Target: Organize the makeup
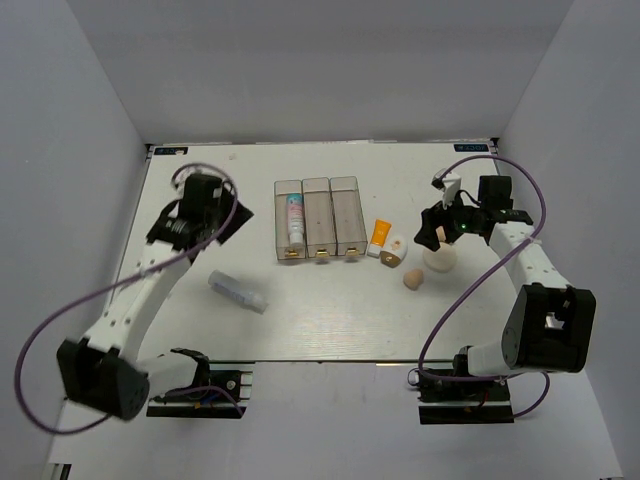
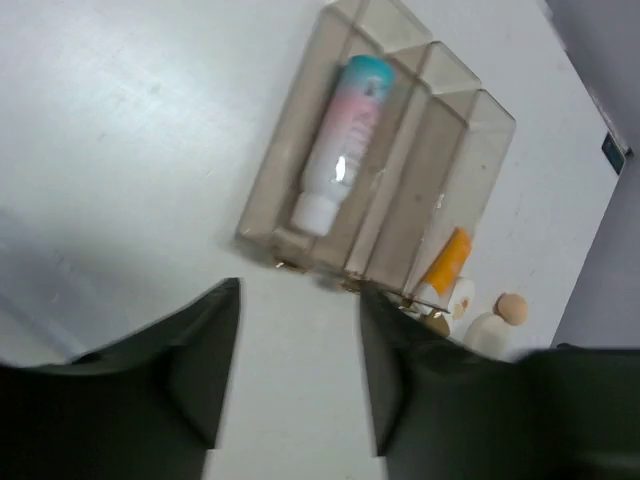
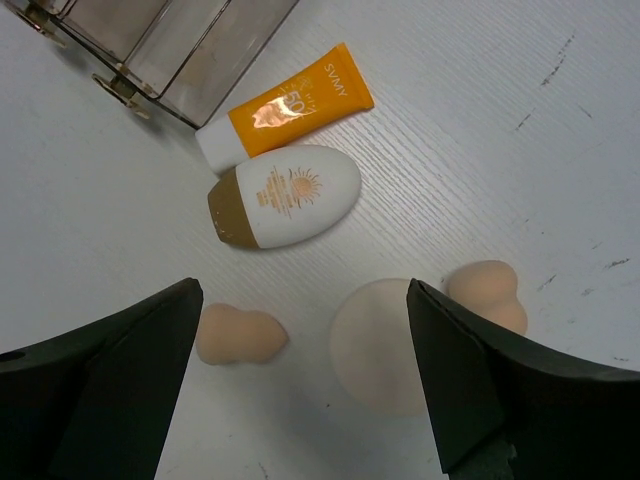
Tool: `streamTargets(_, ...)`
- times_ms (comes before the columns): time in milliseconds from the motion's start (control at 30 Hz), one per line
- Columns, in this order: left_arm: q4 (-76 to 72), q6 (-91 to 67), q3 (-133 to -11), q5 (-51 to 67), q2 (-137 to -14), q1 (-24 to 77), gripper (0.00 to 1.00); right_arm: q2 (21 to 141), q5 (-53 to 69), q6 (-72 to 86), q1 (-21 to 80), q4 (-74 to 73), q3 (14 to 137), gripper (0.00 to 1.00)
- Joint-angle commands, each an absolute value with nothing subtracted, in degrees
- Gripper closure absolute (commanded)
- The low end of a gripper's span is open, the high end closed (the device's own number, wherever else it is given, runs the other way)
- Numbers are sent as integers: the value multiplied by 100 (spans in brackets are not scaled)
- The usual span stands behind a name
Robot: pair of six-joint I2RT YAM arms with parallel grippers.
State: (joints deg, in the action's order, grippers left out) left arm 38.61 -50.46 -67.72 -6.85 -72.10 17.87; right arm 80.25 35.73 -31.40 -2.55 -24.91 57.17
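Left gripper [image 2: 300, 370] open and empty, jaws spread wide, over bare table [image 1: 330, 320] just to the left of the clear three-compartment tray [image 1: 318, 218]. In the tray's left compartment, a pink-and-blue printed tube [image 2: 340, 150], lying lengthwise with its white cap toward the near end. Other two compartments showing nothing inside. Right gripper [image 3: 305, 370] likewise open, holding nothing, above the cluster to the right of the tray. There, an orange tube [image 3: 285, 110] with a white cap, just beside the tray's corner; against it, a white oval bottle [image 3: 290, 195] with a gold cap. Nearer the jaws, one beige sponge [image 3: 240, 335] lying alone, and a round pale puff [image 3: 385, 345] touching a second beige sponge [image 3: 490, 295]. Well apart on the left half of the table, a white tube [image 1: 238, 291] lying at a slant.
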Motion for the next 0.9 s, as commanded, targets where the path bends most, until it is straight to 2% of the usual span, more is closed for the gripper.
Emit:
streamTargets(0,5054,-7010,-5359,-1310,-6374,1775,34,8147,3709,-3050,-255,-2329,5765,11)
streamTargets(133,5290,-7549,-4764,-1432,-5906,1775,24,8358,3849,-3041,-255,-2382,5906,11)
streamTargets(300,5388,-7524,-4834,-1634,-6379,1775,10,8402,3867,-3059,-255,-2417,5924,13)
streamTargets(533,4580,-7392,-4588,-1591,-7397,1723,7,8183,3806,-3041,-255,-2399,5748,14)
streamTargets(600,4501,-7313,-4667,-1556,-7680,1723,7,8130,3771,-3041,-264,-2399,5722,14)
streamTargets(700,4430,-7172,-4807,-1529,-8033,1670,15,8060,3718,-3059,-272,-2400,5687,14)
streamTargets(733,4404,-7137,-4816,-1538,-8103,1670,23,8060,3709,-3059,-281,-2408,5678,14)
streamTargets(833,4342,-7067,-4790,-1591,-8156,1670,32,8059,3700,-3059,-272,-2382,5660,14)
streamTargets(867,4281,-7049,-4729,-1556,-8217,1670,38,8060,3709,-3050,-272,-2382,5660,14)
